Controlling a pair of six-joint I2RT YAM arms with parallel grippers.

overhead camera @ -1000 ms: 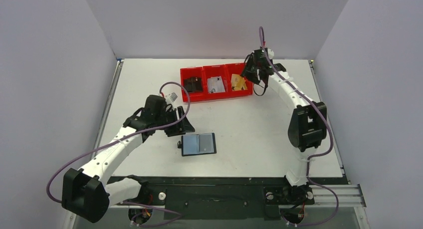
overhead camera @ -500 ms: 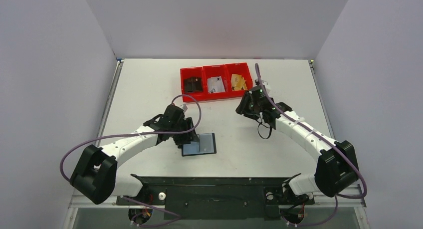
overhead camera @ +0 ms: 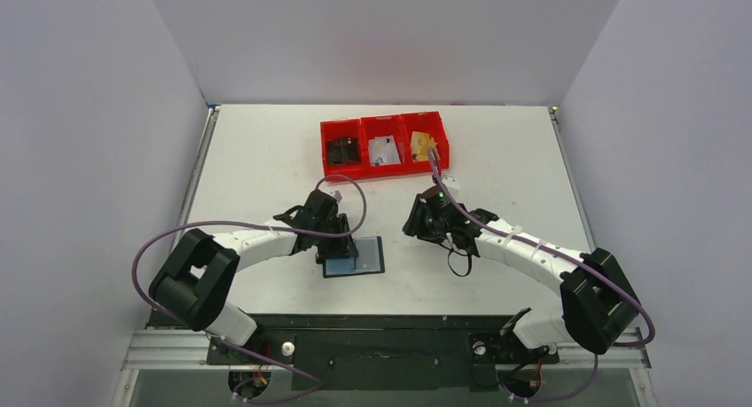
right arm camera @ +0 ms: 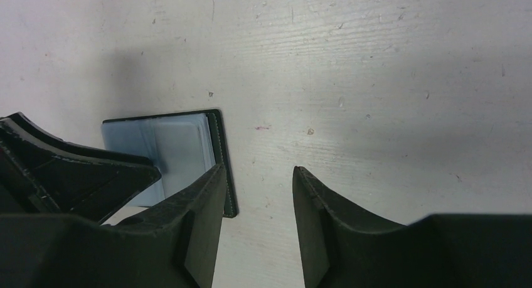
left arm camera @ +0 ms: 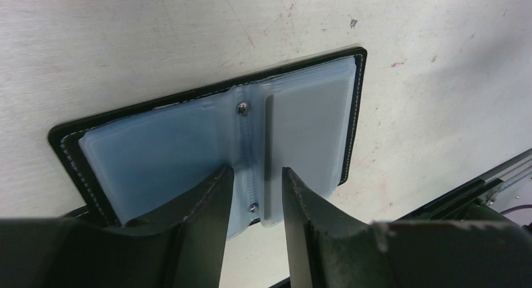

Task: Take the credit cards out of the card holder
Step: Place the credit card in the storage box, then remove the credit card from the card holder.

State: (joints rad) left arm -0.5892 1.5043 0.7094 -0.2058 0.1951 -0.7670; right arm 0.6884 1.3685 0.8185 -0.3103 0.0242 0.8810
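Left arm: white-and-black left arm (overhead camera: 257, 240) reaches in low from the near-left. The left jaws are parted a little and grip nothing. They sit over the holder's left part, and in the wrist view their tips frame the riveted spine (contact w/ the sleeve can't be told). Prob. there to pin the holder so it won't slide when a card is tugged.
Card holder: small black folding card holder w/ glossy blue-grey clear sleeves (overhead camera: 355, 256) lies open, face up, on the white desk (overhead camera: 266, 150), between the two arms. Lying open flat keeps the sleeve mouths reachable.
Card inside: thin pale grey rectangular card (left arm camera: 310, 128) shows through the right-hand sleeve. The left sleeve looks plain bluish, contents unclear.
Red bins: row of three red plastic bins (overhead camera: 386, 170) at the far side, well apart from the holder. There's a dark item in the left compartment, a white-grey one in the middle and gold-tan cards (overhead camera: 424, 145) in the right. Looks like sorting by colour.
Right arm: white-and-black right arm (overhead camera: 523, 247) comes from the near-right. The right jaws are released and empty, above bare desk just beside the holder's right edge. Judged: lining up on the grey card's sleeve.
Progress: at least one card seems to remain in the holder, so the task isn't done.
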